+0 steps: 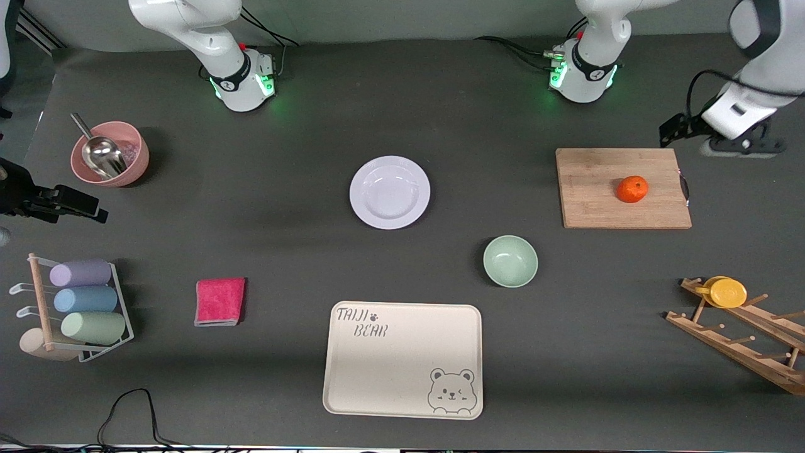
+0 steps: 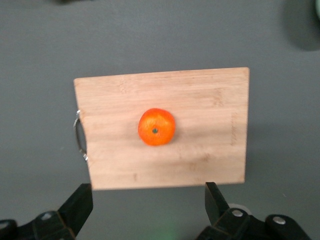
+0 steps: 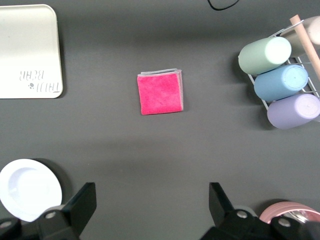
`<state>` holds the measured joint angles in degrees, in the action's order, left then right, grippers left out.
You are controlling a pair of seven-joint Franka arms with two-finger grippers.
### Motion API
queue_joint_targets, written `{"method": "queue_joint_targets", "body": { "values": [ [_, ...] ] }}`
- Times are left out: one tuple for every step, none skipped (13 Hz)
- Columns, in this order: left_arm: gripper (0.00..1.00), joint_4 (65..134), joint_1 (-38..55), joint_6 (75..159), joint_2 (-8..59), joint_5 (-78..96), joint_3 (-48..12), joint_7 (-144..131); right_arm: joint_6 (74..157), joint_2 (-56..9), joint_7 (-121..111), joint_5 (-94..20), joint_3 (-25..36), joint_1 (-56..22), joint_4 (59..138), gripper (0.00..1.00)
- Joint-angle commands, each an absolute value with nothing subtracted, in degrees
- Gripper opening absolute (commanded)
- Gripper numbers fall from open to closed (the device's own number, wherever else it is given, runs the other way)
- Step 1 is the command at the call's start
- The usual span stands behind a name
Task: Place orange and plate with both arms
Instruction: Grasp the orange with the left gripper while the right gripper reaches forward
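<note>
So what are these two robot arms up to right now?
Nothing is being held yet. The left pincer hangs open above the wooden cutting board, where the orange sits. The right pincer hangs open too, over bare table between the pink bowl and the folded pink cloth. The white plate lies untouched mid-table, with the cream bear tray nearer the front camera.

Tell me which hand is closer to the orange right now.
Left. The left hand hangs open above the cutting board where the orange sits. The right hand hangs open at the other end of the table, over bare tabletop near the pink cloth.
</note>
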<state>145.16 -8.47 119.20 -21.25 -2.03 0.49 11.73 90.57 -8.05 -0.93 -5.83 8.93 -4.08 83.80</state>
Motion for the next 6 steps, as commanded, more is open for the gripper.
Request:
{"method": "queue_joint_targets", "body": {
  "values": [
    [1.0,149.3,-9.2,128.4,-16.0,-2.8,0.4,11.5,90.6,-12.2,-0.7,-7.7,8.9,-4.4,80.1,1.0],
    [1.0,149.9,-9.2,130.6,-14.2,-2.8,0.4,11.5,90.6,-13.3,-0.6,-9.0,8.9,-4.7,78.8,1.0],
    [1.0,151.3,-9.2,133.8,-12.5,-2.8,0.4,11.5,90.6,-15.0,-0.6,-10.6,8.9,-4.7,77.4,1.0],
    [1.0,153.6,-9.2,137.9,-11.7,-2.8,0.4,11.5,90.6,-16.7,-0.3,-12.7,8.9,-4.7,76.1,1.0],
    [1.0,154.7,-9.2,140.9,-10.3,-2.8,0.4,11.6,90.6,-18.7,2.2,-16.1,8.9,-4.7,74.6,1.0],
    [1.0,154.9,-9.2,142.4,-9.1,-2.8,0.4,11.6,90.6,-20.5,5.8,-18.7,8.8,-4.8,73.0,1.0]
  ]
}}
